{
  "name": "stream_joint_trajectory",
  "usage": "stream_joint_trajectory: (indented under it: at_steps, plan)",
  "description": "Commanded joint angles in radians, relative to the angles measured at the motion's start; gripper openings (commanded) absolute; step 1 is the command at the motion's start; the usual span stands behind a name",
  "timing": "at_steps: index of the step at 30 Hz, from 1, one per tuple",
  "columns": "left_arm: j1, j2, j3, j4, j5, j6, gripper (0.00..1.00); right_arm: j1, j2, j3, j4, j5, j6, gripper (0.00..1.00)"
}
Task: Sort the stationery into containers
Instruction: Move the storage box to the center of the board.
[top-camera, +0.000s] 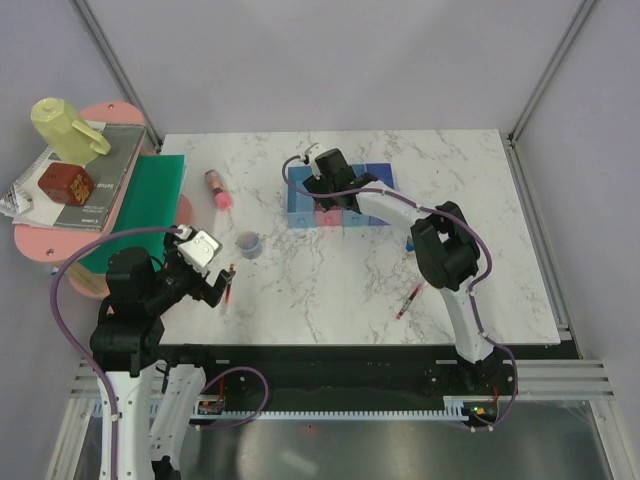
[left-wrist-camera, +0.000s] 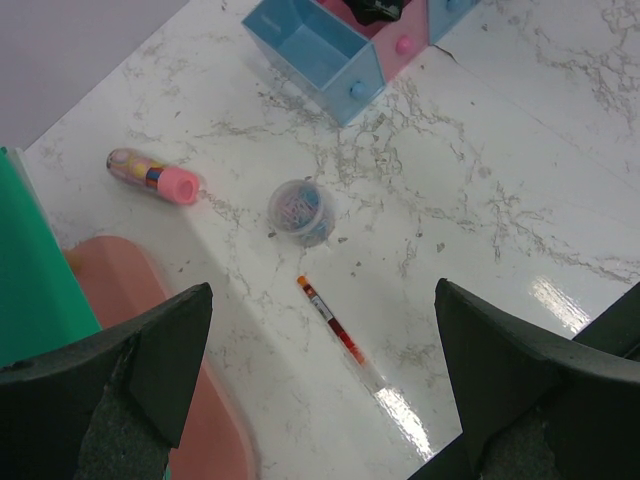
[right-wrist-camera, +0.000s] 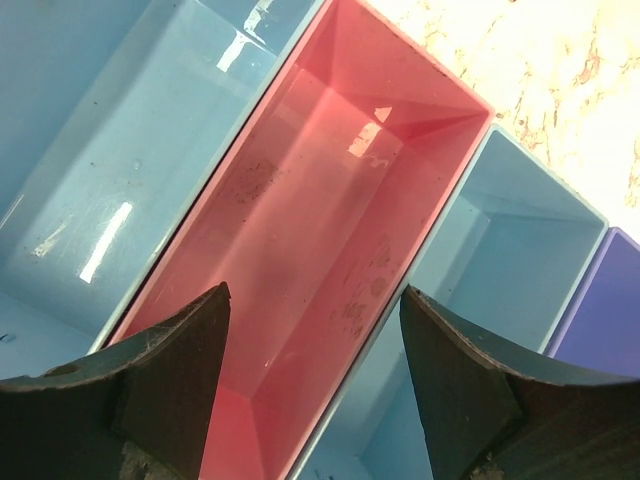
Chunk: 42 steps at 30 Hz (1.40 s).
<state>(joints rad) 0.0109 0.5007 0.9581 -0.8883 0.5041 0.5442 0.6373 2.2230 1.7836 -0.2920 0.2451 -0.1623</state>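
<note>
My left gripper (top-camera: 217, 287) is open and empty, hovering above a thin red pen (left-wrist-camera: 338, 330) on the marble table; the pen lies between the fingers in the left wrist view. Beyond it are the small clear tub of paper clips and the pink glue-stick tube (left-wrist-camera: 153, 176). A second red pen (top-camera: 408, 300) lies at the front right. My right gripper (right-wrist-camera: 315, 385) is open and empty just above the pink bin (right-wrist-camera: 330, 210), which is empty, between the blue bin (right-wrist-camera: 110, 150) and the light blue bin (right-wrist-camera: 505, 260); the violet-blue bin (right-wrist-camera: 612, 310) is beyond. The tan block is out of view; the small blue piece is partly in view beside the right arm.
A flat green sheet (top-camera: 150, 195) lies at the table's left edge on a pink round stand (top-camera: 60, 242). Books (top-camera: 95, 170), a brown block and a yellow-green jug (top-camera: 62, 128) sit on the stand. The right arm's elbow (top-camera: 445, 245) rises over the table's right half.
</note>
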Motion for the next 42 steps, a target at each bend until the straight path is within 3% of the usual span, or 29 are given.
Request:
stream_joint_trajectory:
  at_steps: [1, 9, 18, 22, 27, 32, 42]
  plan:
    - [0.001, -0.010, -0.013, 0.008, 0.017, 0.019, 1.00, 0.025, 0.012, 0.037, 0.025, 0.051, 0.029, 0.77]
    - [0.001, 0.019, -0.021, 0.025, 0.021, 0.005, 1.00, 0.028, -0.172, -0.022, 0.008, 0.074, 0.026, 0.83]
    - [0.000, 0.131, -0.067, 0.256, -0.120, -0.271, 0.93, 0.029, -0.471, -0.170, -0.010, 0.109, -0.008, 0.89]
    - [0.000, 0.223, -0.075, 0.342, -0.174, -0.349, 0.91, 0.029, -0.584, -0.249, 0.004, 0.190, -0.078, 0.96]
    - [-0.046, 0.355, -0.052, 0.423, -0.297, -0.398, 0.88, 0.028, -0.669, -0.332, 0.025, 0.264, -0.190, 0.98]
    - [-0.097, 0.461, -0.015, 0.468, -0.316, -0.426, 0.89, 0.028, -0.764, -0.454, 0.028, 0.244, -0.296, 0.98]
    - [-0.187, 0.659, 0.010, 0.678, -0.502, -0.481, 0.91, 0.027, -0.800, -0.455, -0.059, 0.280, -0.335, 0.98]
